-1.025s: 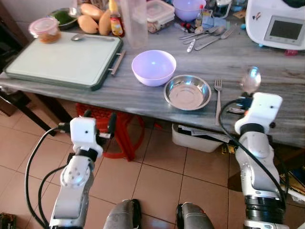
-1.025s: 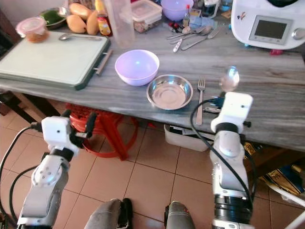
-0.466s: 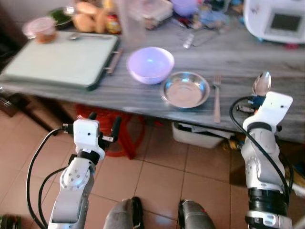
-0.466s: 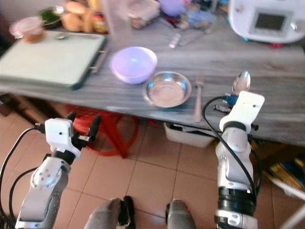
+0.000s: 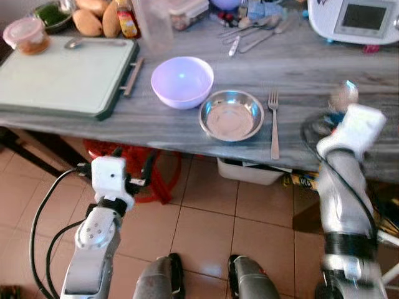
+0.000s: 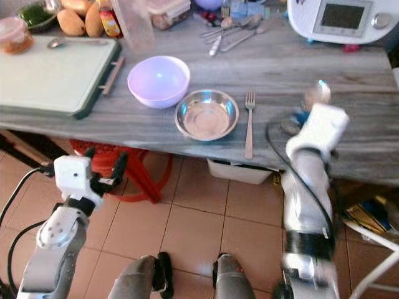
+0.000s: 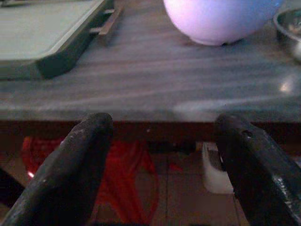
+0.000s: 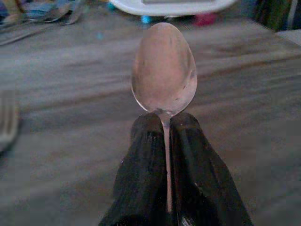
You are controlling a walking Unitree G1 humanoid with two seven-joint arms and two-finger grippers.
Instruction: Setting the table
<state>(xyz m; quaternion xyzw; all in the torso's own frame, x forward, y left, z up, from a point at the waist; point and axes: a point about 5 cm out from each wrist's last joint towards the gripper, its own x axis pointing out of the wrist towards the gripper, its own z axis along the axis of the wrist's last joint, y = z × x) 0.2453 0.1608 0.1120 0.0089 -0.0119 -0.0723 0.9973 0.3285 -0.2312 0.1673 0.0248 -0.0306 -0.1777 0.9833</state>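
A metal spoon sticks up from my right gripper, which is shut on its handle; the bowl of the spoon hovers over the right part of the grey table. A steel bowl sits near the table's front edge with a fork lying just right of it. A lilac bowl stands to the steel bowl's left. My left gripper is open and empty, held low in front of the table edge, below the lilac bowl.
A green cutting board with a spoon on it covers the table's left. Loose cutlery, jars, mangoes and a white appliance line the back. A red stool and a white bin stand under the table.
The camera has shifted and the view has slid left. My right arm has swung a little right with the spoon, blurred in motion. The left arm has moved a little.
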